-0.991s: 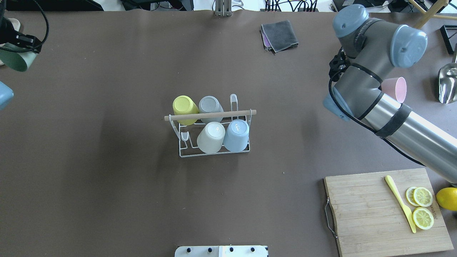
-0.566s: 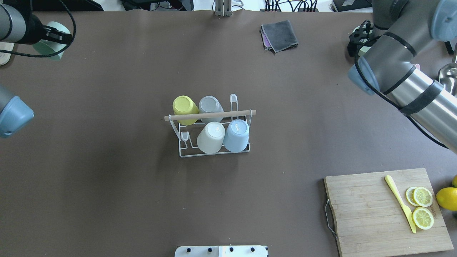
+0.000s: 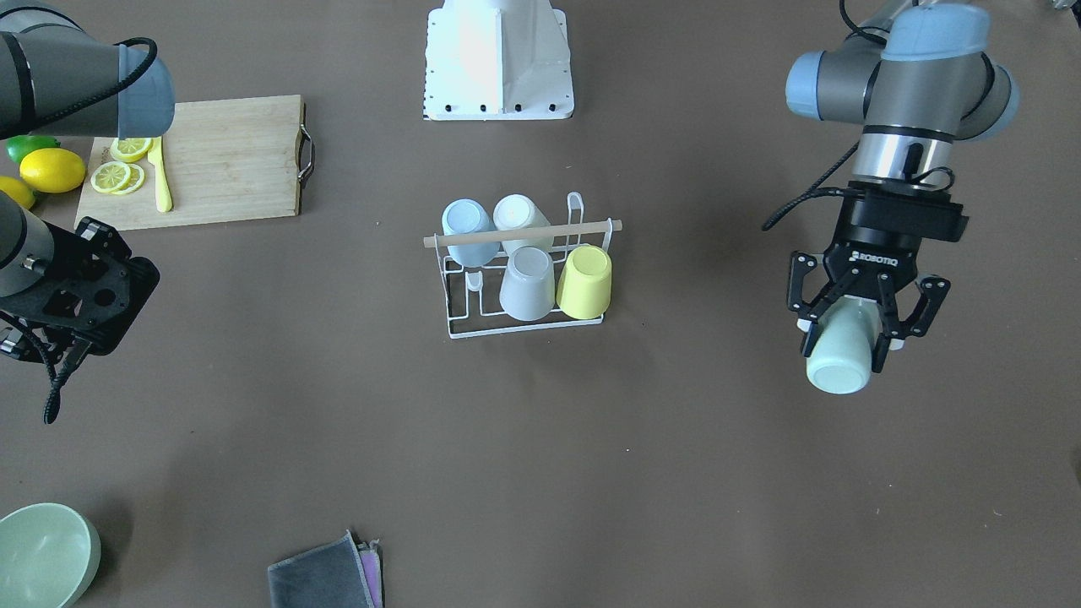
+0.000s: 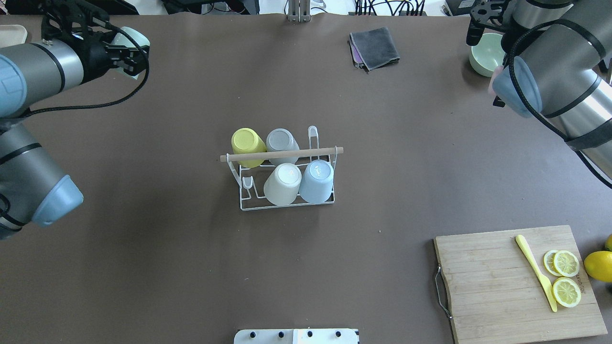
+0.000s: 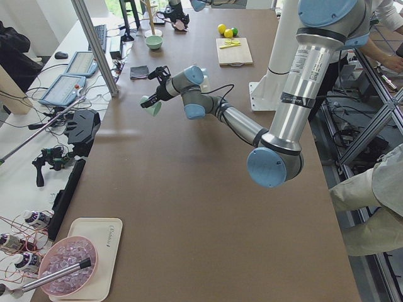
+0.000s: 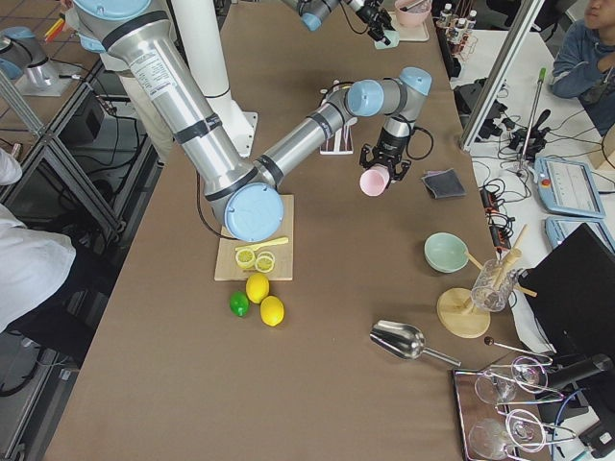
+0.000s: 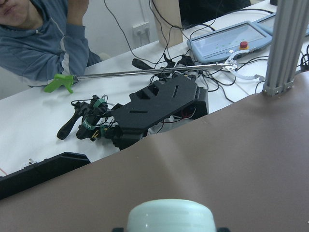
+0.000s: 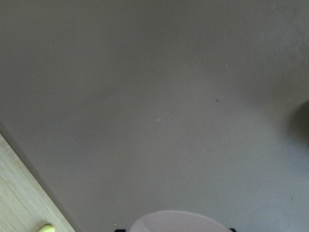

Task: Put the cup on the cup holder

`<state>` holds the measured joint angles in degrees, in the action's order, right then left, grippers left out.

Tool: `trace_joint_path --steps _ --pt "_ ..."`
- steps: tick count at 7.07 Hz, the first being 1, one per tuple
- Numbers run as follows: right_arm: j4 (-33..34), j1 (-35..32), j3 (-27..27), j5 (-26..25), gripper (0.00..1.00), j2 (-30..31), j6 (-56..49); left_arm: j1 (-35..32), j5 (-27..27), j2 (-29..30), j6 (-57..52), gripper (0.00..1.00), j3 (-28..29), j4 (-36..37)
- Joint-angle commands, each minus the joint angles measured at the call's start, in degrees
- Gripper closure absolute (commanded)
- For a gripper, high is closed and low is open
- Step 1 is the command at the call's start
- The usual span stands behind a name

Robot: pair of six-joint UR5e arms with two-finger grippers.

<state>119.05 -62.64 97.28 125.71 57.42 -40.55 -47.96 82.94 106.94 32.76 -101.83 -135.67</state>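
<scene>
Brown worktop (image 3: 338, 439); cup holder (image 3: 524, 329) mid-table, four cups (image 3: 527, 287) on, two prongs (image 3: 574, 207) free. Left gripper (image 3: 844, 338) jaws clenched on mint cup (image 3: 838, 371), well apart from holder. Right gripper (image 6: 381, 173) jaws grasping pink cup (image 6: 373, 184). Likely risk: cup clips rod (image 3: 591, 226) or neighbours, tipping the holder.

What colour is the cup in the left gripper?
The cup is pale mint green, clearest in the exterior front-facing view.
</scene>
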Motion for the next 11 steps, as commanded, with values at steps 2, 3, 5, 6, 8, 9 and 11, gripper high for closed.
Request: trace_joint_path --steps 2,3,5,6,8,9,11 --pt "-13.64 -0.64 -2.08 4.79 1.0 1.02 -9.53 12.49 -15.21 0.02 -0.85 1.0 -2.83 -13.52" --pt "-15.15 -0.46 -2.0 5.07 1.0 0.85 -9.37 16.89 -21.26 -0.41 -0.94 1.0 -5.98 -16.35" --pt "-21.55 -1.16 -1.74 4.9 1.0 2.51 -9.28 22.01 -27.02 -4.44 -3.9 1.0 -7.85 -25.82" --pt "-22.63 -2.64 -2.43 4.54 1.0 2.78 -8.93 25.16 -28.95 -4.46 -7.5 1.0 -7.25 -28.83" --pt "-27.88 -3.54 -3.49 -2.97 1.0 3.39 -8.93 33.42 -38.16 -3.76 -10.16 1.0 -7.07 -29.65" --pt "-30.96 -4.06 -4.63 -4.58 1.0 3.83 -8.67 33.89 -38.81 -3.58 -11.39 1.0 -7.15 -31.91" --pt "-40.78 -5.03 -8.14 -6.7 1.0 3.93 -2.3 36.16 -39.08 -2.97 -12.54 1.0 -6.63 -33.16"
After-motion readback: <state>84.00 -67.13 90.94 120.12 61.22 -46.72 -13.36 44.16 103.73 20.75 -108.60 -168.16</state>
